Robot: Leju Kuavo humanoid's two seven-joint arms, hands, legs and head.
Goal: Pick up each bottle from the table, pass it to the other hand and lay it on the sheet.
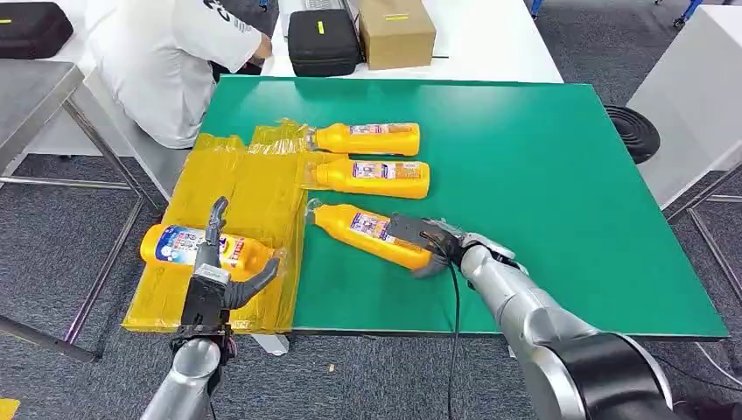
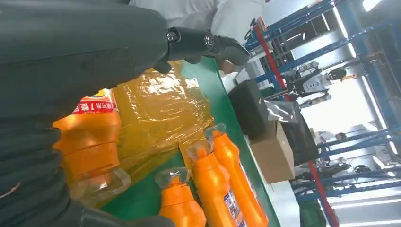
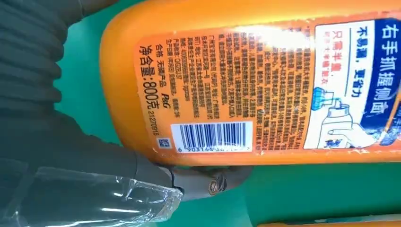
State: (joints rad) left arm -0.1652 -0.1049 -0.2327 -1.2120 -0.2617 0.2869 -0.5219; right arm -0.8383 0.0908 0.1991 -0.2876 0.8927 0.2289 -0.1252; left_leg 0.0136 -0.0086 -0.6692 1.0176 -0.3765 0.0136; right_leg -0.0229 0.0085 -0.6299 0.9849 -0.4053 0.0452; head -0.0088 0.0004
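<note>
Bottles, four of them, all orange and lying on their sides. One bottle on the sheet [image 1: 197, 248] sits at lower left of the head view, resting on the yellow plastic sheet [image 1: 254, 188] that drapes over the left edge of the green table [image 1: 542, 175]. Three more lie on the green surface right of the sheet, caps pointing toward it: far bottle [image 1: 367, 138] uppermost, middle bottle [image 1: 372, 177] just below it and nearly parallel, near bottle [image 1: 372, 232] lower and slanted down to the right.

Left hand [image 1: 214, 280] — lower left of the head view, raised upright just in front of the bottle on the sheet, fingers spread, nothing in its grasp. Left wrist view shows that bottle close under the palm; contact cannot be confirmed from this angle.

Right hand [image 1: 433, 248] — centre-bottom of the head view, laid against the base end of the near bottle. In the right wrist view a thick grey finger [image 3: 198, 182] presses along the bottle's edge beside the barcode label, and the bottle rests on the green surface. Whether the fingers close fully around it cannot be told.

A person in a white shirt [image 1: 162, 61] sits at upper left of the head view. A black case [image 1: 324, 42] and a cardboard box [image 1: 395, 32] sit on a white table at top centre.
</note>
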